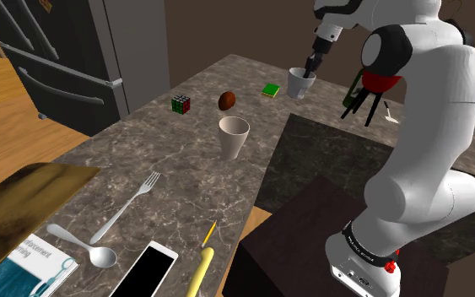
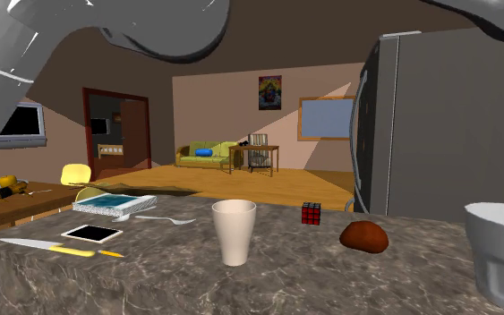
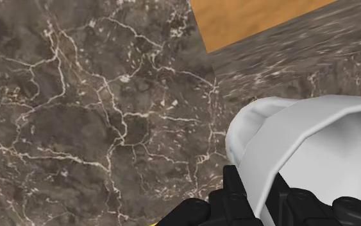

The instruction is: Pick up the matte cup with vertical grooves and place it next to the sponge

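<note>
My gripper (image 1: 311, 72) is shut on the rim of a pale grey-white cup (image 1: 299, 83) at the far end of the marble counter. Through the wrist camera, the black fingers (image 3: 236, 196) clasp the cup's wall (image 3: 301, 147) between them, one inside and one outside. The cup stands upright just to the shoulder view's right of a green and yellow sponge (image 1: 270, 89). I cannot tell if its base touches the counter. The same cup (image 2: 500, 251) fills the second exterior view's right edge. A taller beige cup (image 1: 234, 137) (image 2: 234, 231) stands alone mid-counter.
A brown rounded object (image 1: 227, 100) and a Rubik's cube (image 1: 181, 104) lie left of the sponge. Fork (image 1: 134, 202), spoon (image 1: 83, 246), phone (image 1: 149, 272), yellow-handled knife (image 1: 202, 261) and a book (image 1: 24, 270) lie near the front. A green bottle (image 1: 351, 97) stands behind the arm.
</note>
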Tool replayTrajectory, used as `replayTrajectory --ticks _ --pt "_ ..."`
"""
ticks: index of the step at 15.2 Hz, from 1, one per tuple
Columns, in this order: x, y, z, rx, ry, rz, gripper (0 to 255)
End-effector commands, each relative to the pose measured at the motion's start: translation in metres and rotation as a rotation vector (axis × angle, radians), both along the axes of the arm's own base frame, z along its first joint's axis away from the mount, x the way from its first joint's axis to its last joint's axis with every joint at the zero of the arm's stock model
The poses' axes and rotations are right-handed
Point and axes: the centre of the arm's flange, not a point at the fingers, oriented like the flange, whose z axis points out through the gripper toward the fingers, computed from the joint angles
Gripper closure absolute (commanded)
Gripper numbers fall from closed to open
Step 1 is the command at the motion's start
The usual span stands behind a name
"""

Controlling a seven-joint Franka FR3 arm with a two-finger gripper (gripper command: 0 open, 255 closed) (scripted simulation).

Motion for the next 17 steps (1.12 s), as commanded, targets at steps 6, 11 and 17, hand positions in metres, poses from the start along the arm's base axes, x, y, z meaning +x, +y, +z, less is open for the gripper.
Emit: replayTrajectory --ticks 6,11,17 --pt "-0.003 -0.036 -0.025 0.0 -0.001 0.002 255" --pt "-0.003 -0.036 -0.052 0.0 -0.001 0.002 255" --pt "-0.003 -0.036 -0.087 0.0 -0.001 0.002 255"
